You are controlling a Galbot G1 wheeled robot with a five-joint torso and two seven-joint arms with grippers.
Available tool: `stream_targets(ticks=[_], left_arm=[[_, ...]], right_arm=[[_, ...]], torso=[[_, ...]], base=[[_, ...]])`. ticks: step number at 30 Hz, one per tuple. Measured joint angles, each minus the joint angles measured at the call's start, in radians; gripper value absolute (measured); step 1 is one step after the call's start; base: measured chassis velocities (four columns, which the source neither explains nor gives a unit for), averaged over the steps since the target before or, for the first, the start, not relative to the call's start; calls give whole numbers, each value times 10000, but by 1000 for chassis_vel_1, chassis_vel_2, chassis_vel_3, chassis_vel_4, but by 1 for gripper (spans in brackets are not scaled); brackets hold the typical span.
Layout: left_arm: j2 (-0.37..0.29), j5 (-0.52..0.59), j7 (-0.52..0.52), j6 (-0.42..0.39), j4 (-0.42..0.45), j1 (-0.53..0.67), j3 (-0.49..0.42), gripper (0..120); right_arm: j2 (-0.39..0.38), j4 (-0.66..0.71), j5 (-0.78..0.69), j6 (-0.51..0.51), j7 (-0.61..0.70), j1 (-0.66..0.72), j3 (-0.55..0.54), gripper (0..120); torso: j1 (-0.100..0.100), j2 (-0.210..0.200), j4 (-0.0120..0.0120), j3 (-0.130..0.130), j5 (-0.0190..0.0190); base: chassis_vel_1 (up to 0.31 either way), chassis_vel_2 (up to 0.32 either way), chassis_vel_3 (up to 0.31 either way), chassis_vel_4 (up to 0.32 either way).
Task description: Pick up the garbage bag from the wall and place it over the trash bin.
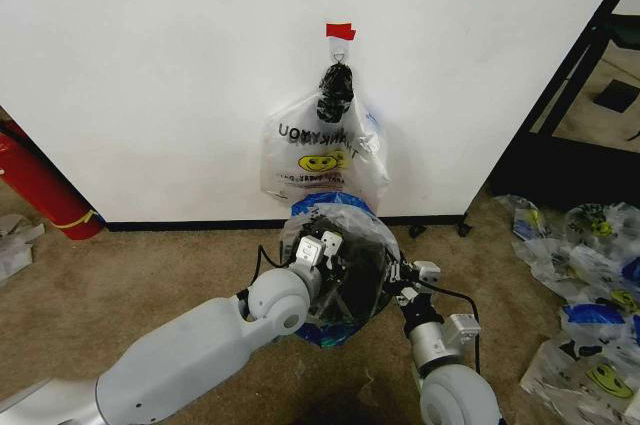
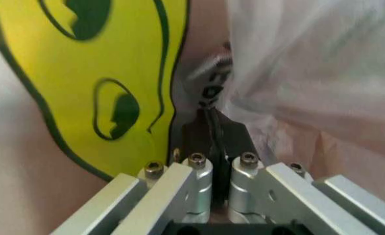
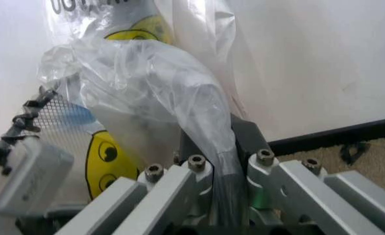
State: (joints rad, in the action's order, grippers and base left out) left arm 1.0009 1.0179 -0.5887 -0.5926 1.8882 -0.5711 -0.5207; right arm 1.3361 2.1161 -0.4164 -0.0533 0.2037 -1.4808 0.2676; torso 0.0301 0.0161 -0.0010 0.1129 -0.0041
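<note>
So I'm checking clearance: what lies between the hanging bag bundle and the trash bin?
In the head view, nothing separates the bundle from the trash bin, already draped with the garbage bag.

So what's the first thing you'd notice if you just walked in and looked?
Probably the bundle of smiley bags hanging from a hook on the white wall. Right below it, both grippers pinch one clear garbage bag spread over the trash bin: the left gripper near the middle, the right gripper on the right.
</note>
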Motion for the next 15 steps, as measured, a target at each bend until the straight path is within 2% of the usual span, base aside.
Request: stream_targets(ticks=[15], left_arm=[[-86, 95, -9, -357, 198, 181, -394, 0]], right_arm=[[23, -110, 641, 227, -127, -83, -80, 1]], torso=[[0, 0, -1, 0, 0]], base=[[0, 0, 0, 0]])
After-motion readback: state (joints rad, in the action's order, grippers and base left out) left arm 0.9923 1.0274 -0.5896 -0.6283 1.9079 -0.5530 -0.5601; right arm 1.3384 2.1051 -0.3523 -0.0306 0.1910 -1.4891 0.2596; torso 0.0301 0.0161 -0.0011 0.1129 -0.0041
